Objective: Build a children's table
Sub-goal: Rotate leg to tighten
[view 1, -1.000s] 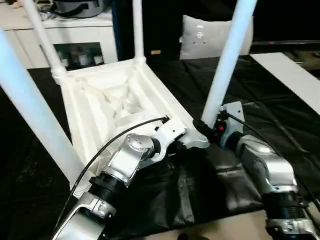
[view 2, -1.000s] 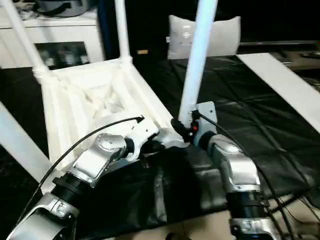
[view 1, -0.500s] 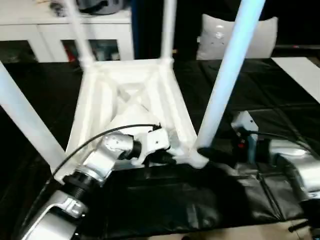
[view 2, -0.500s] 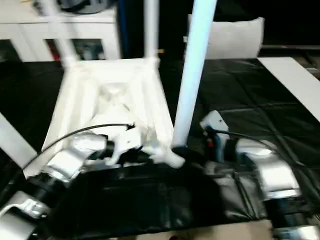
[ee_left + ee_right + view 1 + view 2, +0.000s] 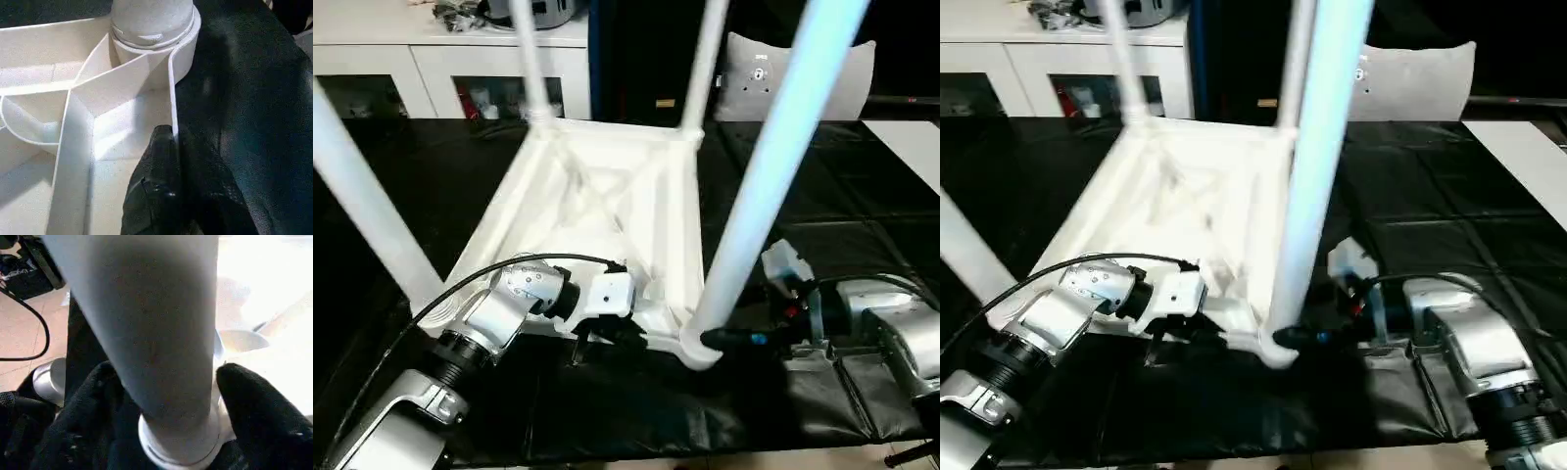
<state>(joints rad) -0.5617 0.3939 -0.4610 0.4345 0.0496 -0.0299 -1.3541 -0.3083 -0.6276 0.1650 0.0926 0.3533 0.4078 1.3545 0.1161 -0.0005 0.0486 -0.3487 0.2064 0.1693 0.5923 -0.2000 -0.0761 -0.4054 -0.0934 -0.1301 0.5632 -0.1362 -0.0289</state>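
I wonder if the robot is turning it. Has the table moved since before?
Yes. The table has swung round: its far leg now stands much closer to the grey cushion behind.

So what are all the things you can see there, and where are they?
White plastic rectangular tabletop: one, lying upside down on the black cloth, ribbed underside up.
Long white tube legs: four, standing up from the corner sockets.
Black cloth: one, spread under the table.
White cabinet with glass doors: one, at the back left.
White cushion: one, at the back, behind the table.
White board: one, far right edge.
Left gripper: one, black fingers, shut on the tabletop's near edge wall.
Right gripper: one, black fingers either side of the near right leg's base.
Silver forearms: two, at the bottom.
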